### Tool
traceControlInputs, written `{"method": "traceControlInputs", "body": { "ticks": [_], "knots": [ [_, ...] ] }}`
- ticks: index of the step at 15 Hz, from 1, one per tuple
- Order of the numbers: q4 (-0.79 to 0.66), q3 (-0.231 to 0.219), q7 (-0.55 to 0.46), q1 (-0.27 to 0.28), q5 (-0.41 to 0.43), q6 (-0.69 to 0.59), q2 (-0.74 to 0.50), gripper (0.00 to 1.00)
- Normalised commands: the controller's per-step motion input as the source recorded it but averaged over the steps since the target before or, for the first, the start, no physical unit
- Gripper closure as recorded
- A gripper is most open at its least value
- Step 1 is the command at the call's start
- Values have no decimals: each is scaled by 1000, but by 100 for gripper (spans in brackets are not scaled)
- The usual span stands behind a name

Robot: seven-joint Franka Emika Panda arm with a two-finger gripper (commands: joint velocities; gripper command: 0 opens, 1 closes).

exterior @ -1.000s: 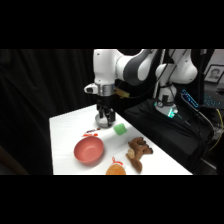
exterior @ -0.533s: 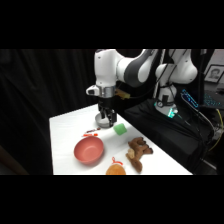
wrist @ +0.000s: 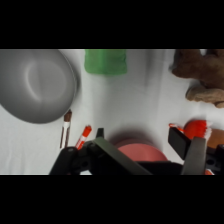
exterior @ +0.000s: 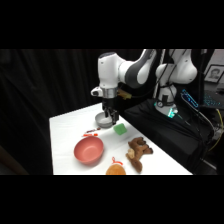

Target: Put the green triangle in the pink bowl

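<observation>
The green triangle [exterior: 120, 129] is a small bright green block on the white table, right of a grey bowl [exterior: 104, 120]. In the wrist view the green triangle [wrist: 105, 61] lies at the top, well beyond the fingers. My gripper [exterior: 111, 116] hangs low over the grey bowl's right side, just left of the block. The pink bowl [exterior: 89, 150] sits nearer the front left. Seen from the wrist, my gripper [wrist: 138, 134] is open and holds nothing, with the pink bowl [wrist: 137, 149] partly hidden behind its linkage.
A brown plush toy [exterior: 139, 150] lies at the front right, with an orange round object [exterior: 116, 170] at the front edge. A small red and white item [exterior: 90, 133] lies between the two bowls. The grey bowl [wrist: 35, 85] fills the wrist view's upper left.
The gripper has shifted a little to the right, towards the green triangle. The objects on the table have not moved.
</observation>
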Motion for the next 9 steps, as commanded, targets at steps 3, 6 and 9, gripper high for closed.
{"method": "traceControlInputs", "body": {
  "ticks": [3, 6, 9],
  "knots": [
    [-350, -40, -155, -65, 29, 201, -301, 0],
    [-320, -44, -166, -61, 37, 239, -232, 0],
    [-272, -50, -172, -70, 44, 275, -160, 0]
  ]
}}
